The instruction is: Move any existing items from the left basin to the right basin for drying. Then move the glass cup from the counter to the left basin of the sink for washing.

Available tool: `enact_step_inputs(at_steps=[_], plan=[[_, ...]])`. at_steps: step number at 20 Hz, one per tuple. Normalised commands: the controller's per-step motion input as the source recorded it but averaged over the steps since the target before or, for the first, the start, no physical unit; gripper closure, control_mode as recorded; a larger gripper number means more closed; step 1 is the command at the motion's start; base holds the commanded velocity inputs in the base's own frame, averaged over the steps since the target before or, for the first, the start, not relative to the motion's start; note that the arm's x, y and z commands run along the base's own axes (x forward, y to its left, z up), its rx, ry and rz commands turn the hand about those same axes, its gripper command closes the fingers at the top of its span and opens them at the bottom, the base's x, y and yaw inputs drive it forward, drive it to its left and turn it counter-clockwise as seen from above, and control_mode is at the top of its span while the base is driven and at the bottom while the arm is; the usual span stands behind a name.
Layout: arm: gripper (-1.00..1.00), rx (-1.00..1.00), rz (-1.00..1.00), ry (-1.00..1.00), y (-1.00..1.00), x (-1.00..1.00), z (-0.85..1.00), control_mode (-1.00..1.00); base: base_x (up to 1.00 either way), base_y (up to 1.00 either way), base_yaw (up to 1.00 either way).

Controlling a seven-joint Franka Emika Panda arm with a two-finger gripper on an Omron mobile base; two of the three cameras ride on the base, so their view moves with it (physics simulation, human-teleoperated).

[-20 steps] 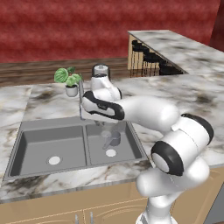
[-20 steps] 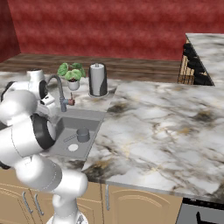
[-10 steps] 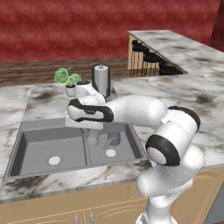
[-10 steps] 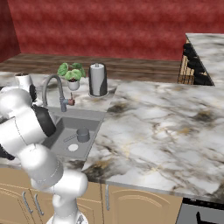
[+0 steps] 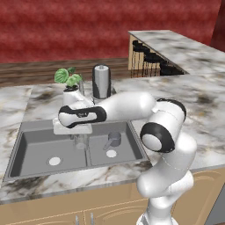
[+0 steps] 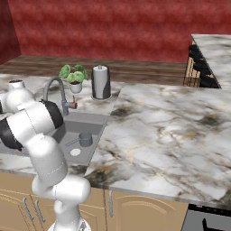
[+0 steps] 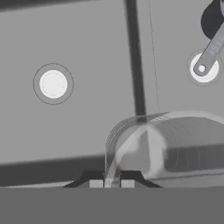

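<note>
The gripper (image 7: 112, 183) pinches the rim of the glass cup (image 7: 175, 140), its two tips set close on either side of the thin wall, and carries it above the sink (image 5: 26, 136), close to the centre divider. The dark grey cup (image 5: 114, 139) already lies in the right basin (image 5: 132, 145), so the first half looks done. What remains, by my reading, is lowering the tumbler into the left basin (image 5: 39, 147) and letting go.
</note>
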Motion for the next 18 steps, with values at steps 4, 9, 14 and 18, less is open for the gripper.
enact_step_inputs(at_steps=[4, 9, 14, 18], plan=[[1.00, 0.00, 0.10, 0.02, 0.51, 0.29, -0.23, -1.00, 0.00, 0.00, 0.00], [1.00, 0.00, 0.08, 0.03, 0.47, 0.28, -0.21, -1.00, 0.00, 0.00, 0.00], [1.00, -0.01, 0.04, 0.05, 0.43, 0.28, -0.25, -1.00, 0.00, 0.00, 0.00], [1.00, -0.04, 0.00, 0.04, 0.32, 0.19, -0.35, -1.00, 0.00, 0.00, 0.00]])
